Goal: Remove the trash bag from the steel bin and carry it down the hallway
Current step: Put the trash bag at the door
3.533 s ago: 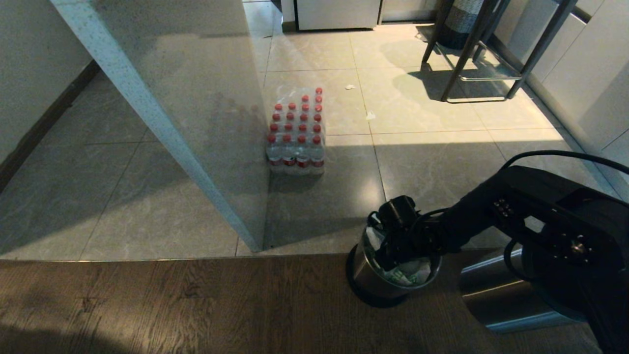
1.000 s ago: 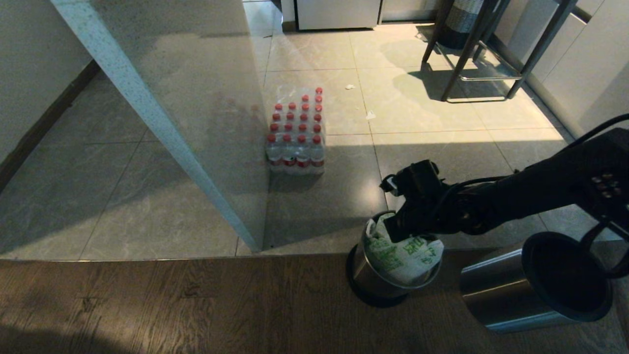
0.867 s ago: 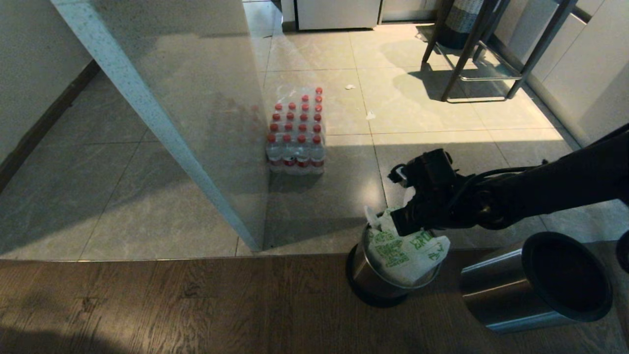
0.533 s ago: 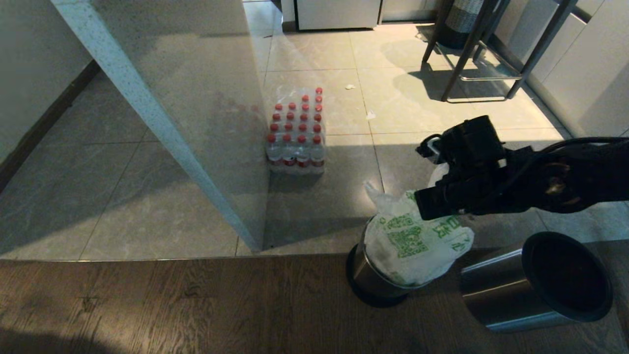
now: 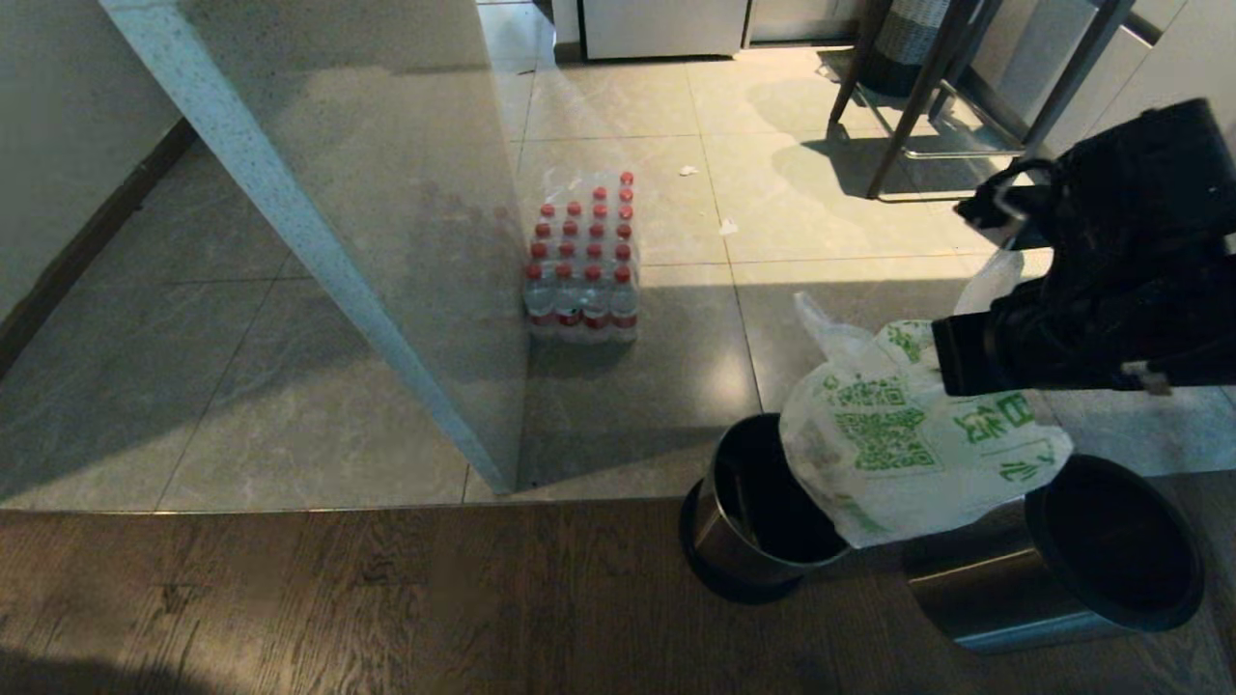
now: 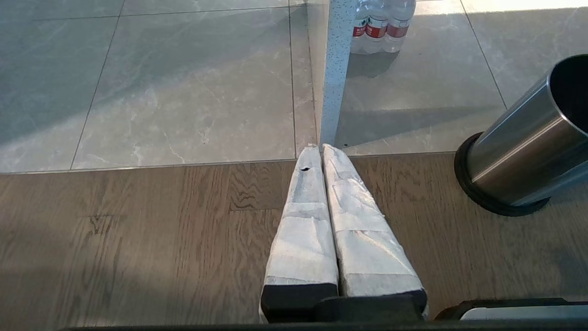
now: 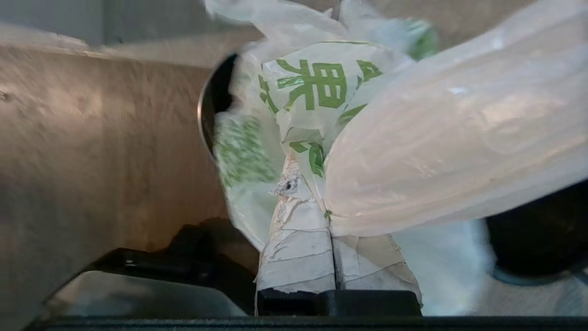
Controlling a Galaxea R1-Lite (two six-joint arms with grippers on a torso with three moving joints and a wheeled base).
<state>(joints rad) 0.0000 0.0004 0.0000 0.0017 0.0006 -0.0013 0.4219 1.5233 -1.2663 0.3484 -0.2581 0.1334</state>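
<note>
Now the right claw [image 5: 975,352], pinching the trash bag [image 5: 908,444], has lifted it out of the steel bin [image 5: 744,521], ready for carrying.

The head view looks down from high onto the floor [image 5: 290,405]. The left wrist view sits low, facing forward; both share the bin [image 5: 763,512] [image 6: 519,151]. The right wrist view presses close against the bag [image 7: 413,138].

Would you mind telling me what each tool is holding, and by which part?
The right tool pinches the trash bag by its gathered top; the left tool holds nothing.
</note>
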